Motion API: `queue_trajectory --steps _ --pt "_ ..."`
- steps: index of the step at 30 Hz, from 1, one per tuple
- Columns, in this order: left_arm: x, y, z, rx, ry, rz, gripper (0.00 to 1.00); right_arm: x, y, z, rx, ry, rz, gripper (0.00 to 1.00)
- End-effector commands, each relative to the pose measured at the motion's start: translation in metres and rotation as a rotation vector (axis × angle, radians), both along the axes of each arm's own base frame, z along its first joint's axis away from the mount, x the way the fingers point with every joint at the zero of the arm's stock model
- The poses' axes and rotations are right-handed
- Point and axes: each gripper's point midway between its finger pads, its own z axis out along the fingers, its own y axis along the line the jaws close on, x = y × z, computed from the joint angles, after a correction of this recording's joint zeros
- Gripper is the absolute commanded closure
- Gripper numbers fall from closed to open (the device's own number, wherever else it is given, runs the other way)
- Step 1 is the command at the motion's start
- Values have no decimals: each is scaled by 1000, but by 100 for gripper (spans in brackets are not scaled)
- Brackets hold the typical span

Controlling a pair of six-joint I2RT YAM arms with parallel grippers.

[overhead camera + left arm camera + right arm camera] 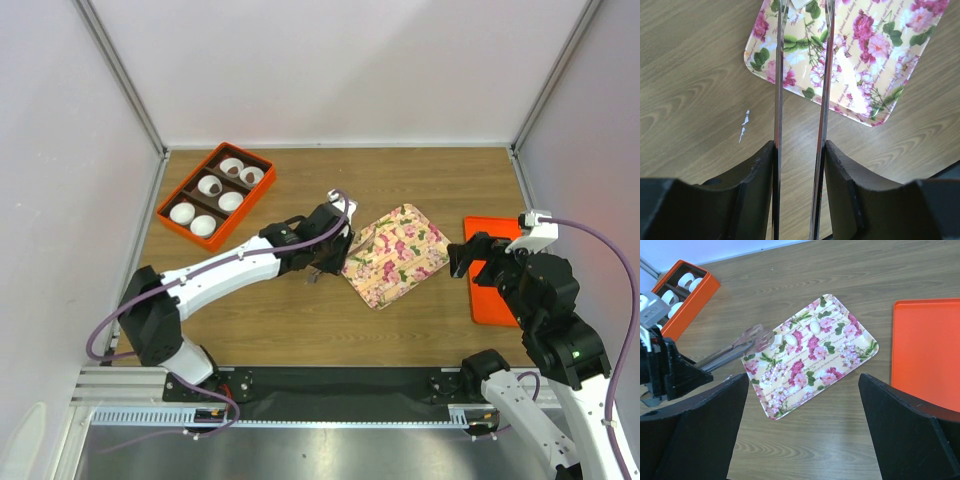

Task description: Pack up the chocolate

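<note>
My left gripper (336, 254) is part open around metal tongs (778, 75), whose two blades stand a little apart. Their tips (758, 335) reach over the near-left edge of the pink-flowered tray (400, 262). In the right wrist view a few small white oval pieces (815, 328) lie on the tray, and I see no dark piece on it. The orange compartment box (170, 218) at the far left holds several white paper cups (203, 225). A small dark brown chocolate (228, 171) shows in a far cup. My right gripper (478, 256) is open and empty above the orange lid's left edge.
The flat orange lid (492, 300) lies at the right, beside the tray. A small white smear (744, 125) marks the wooden table left of the tongs. Grey walls enclose the table on three sides.
</note>
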Motion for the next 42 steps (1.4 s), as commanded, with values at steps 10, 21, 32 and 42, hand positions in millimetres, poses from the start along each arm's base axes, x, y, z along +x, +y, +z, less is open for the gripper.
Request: queue_trajectory --steps 10,21,32,42 --pt "10 -13 -23 0 14 38 53 -1 -3 11 -5 -45 -9 0" --pt "14 -18 -37 20 31 38 53 -1 -4 11 -7 -46 -13 0" --pt "16 -21 -35 17 27 31 55 -1 -5 9 -10 -43 -14 0" --pt "14 -23 -26 4 25 17 63 -2 -5 11 -7 -49 -16 0"
